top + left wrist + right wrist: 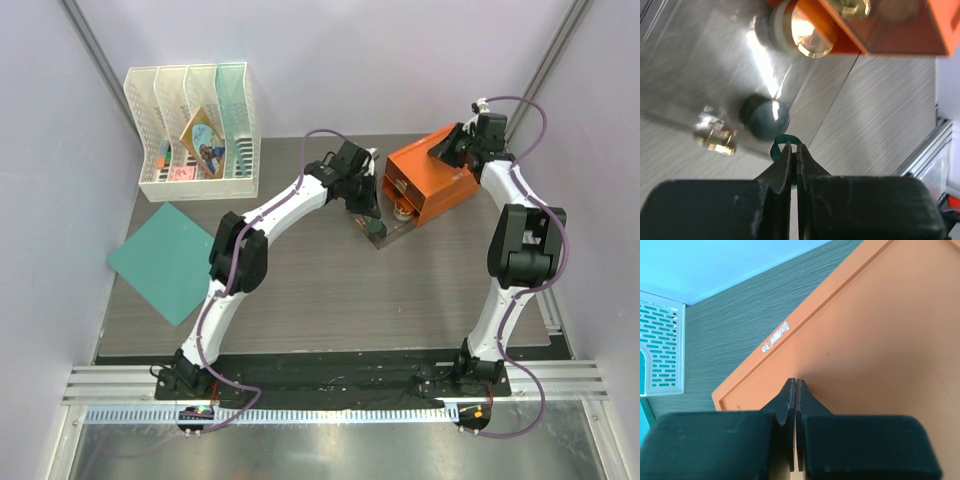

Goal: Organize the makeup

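Note:
My left gripper is shut on the thin loop of a dark-green round item, held just above a clear pulled-out drawer. The drawer's small gold handle is to the item's left. A round gold-tan compact sits under the edge of the orange drawer box. In the top view the left gripper hangs over the open drawer. My right gripper is shut and empty, its tips on the lid of the orange box, also seen from above. The other cosmetics are hidden.
A white slotted file rack stands at the back left, and its corner shows in the right wrist view. A teal flat sheet lies at the left. An aluminium rail runs along the near edge.

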`<action>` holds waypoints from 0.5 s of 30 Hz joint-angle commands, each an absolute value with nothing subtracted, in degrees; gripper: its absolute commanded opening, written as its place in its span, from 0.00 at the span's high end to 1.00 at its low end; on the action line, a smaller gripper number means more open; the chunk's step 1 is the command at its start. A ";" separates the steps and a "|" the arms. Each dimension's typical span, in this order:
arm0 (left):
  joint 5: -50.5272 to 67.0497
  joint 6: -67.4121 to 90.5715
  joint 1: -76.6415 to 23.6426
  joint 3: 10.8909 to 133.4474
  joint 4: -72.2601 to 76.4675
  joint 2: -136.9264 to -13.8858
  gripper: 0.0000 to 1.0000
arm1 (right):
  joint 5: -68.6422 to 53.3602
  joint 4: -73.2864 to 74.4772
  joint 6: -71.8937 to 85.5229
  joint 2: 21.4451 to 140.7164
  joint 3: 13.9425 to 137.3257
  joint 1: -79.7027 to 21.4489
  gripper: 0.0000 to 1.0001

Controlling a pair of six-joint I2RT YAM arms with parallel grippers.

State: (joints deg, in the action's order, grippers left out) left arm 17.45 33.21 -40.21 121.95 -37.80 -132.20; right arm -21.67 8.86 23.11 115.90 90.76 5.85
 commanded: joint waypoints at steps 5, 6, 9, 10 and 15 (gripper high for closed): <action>22.24 41.66 -40.25 134.37 -29.53 -138.95 0.94 | -12.92 33.66 19.25 128.32 81.74 5.10 0.99; 22.06 41.83 -40.17 134.91 -29.62 -139.65 0.92 | -12.83 33.58 19.34 128.32 81.56 5.10 0.99; 21.89 42.36 -40.25 135.00 -29.36 -140.54 0.84 | -12.74 33.49 19.42 128.06 81.30 5.10 0.99; 21.88 42.28 -40.17 135.00 -29.44 -140.62 0.69 | -12.66 33.49 19.42 128.14 81.30 5.01 0.99; 19.52 41.40 -40.17 133.69 -28.92 -139.57 0.29 | -12.83 33.14 19.69 127.62 80.77 5.01 0.99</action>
State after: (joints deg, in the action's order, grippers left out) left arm 20.56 41.50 -40.21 132.70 -31.64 -140.03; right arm -21.67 8.43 23.35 115.83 90.39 5.85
